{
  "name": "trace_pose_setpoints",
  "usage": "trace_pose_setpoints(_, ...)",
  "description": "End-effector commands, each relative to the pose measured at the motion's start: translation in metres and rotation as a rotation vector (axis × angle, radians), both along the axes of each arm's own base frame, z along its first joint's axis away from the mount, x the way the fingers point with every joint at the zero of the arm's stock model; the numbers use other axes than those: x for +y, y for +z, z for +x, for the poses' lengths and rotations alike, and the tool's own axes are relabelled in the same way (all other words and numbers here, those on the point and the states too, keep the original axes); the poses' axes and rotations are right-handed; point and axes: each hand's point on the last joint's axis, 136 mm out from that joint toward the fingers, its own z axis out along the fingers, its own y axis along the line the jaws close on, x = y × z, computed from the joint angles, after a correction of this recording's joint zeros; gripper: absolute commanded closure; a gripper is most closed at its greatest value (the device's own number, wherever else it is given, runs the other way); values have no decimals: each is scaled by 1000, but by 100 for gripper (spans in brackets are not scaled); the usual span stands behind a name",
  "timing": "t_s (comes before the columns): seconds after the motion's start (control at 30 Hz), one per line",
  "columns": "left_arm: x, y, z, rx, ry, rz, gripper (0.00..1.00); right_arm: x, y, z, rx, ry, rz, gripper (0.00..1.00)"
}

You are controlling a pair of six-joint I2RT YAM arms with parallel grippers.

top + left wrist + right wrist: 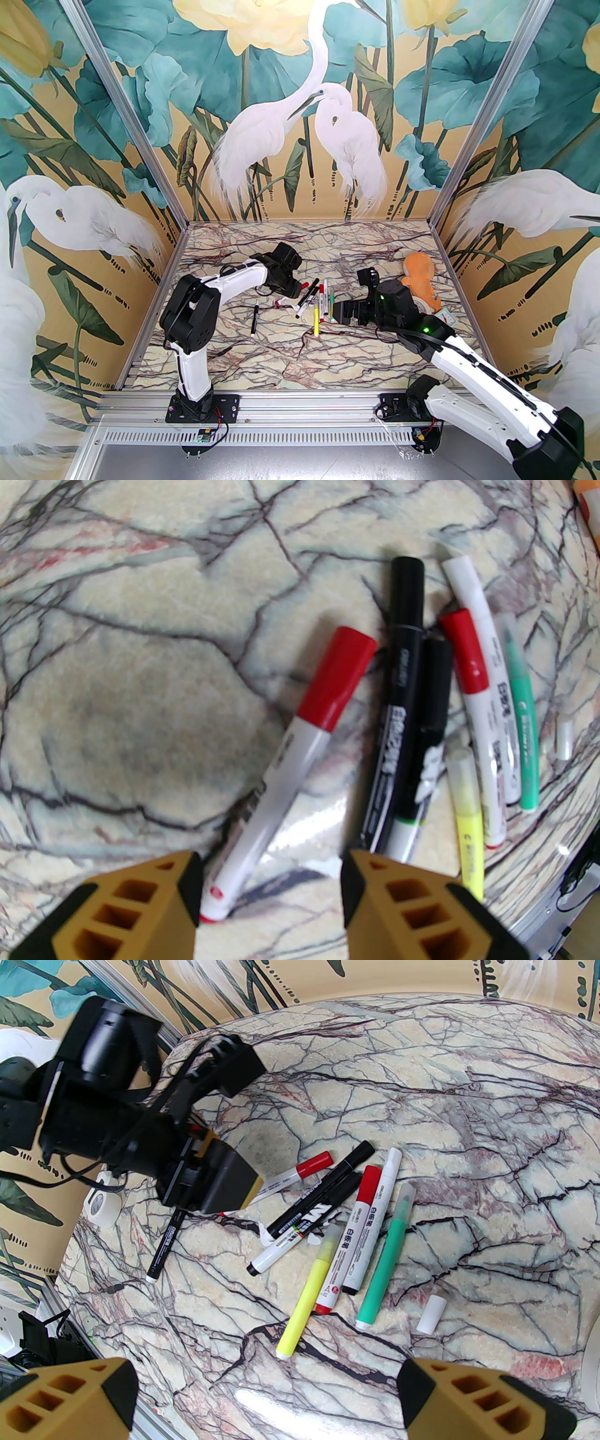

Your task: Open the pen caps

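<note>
Several capped pens lie in a loose bunch mid-table (318, 300). Nearest my left gripper (269, 892) is a white pen (281, 780) with a red cap (340, 677). That gripper is open, low over the table, its jaws on either side of the pen's rear end, and the barrel lies close to the left finger (187, 888). To the right lie a black marker (398, 691), a second red cap (464, 653), a green pen (522, 723) and a yellow highlighter (468, 817). A loose whitish cap (431, 1314) lies apart. My right gripper (269, 1396) hovers wide open near the bunch, holding nothing.
A thin black pen (254, 319) lies alone left of the bunch. An orange plush toy (419, 281) sits at the back right, behind the right arm. A white tape roll (103, 1203) lies by the left arm. Painted walls enclose the marble table (290, 365).
</note>
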Motion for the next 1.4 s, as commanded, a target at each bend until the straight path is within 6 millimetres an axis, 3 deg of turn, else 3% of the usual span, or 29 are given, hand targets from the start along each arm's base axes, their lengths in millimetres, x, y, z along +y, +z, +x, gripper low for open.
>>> trace_pose_setpoints(0.0,-2,-7,0,28,-39,21,47,-2,9,3,-29,-5,-5,1)
trace_pose_setpoints(0.3,2,-26,3,55,-39,74,52,-3,6,2,-19,-11,-5,1)
trace_pose_setpoints(0.97,1,-44,-6,73,-35,199,76,-2,5,1,-11,-19,22,1)
trace_pose_setpoints(1.07,-6,-32,-9,69,-28,142,77,0,4,-1,1,-17,44,0)
trace_pose_setpoints(1.23,-14,11,-13,17,-11,32,80,10,6,-3,41,-10,131,2)
trace_pose_setpoints(1.37,-17,46,-30,-9,-5,-82,81,13,13,6,64,-75,215,9)
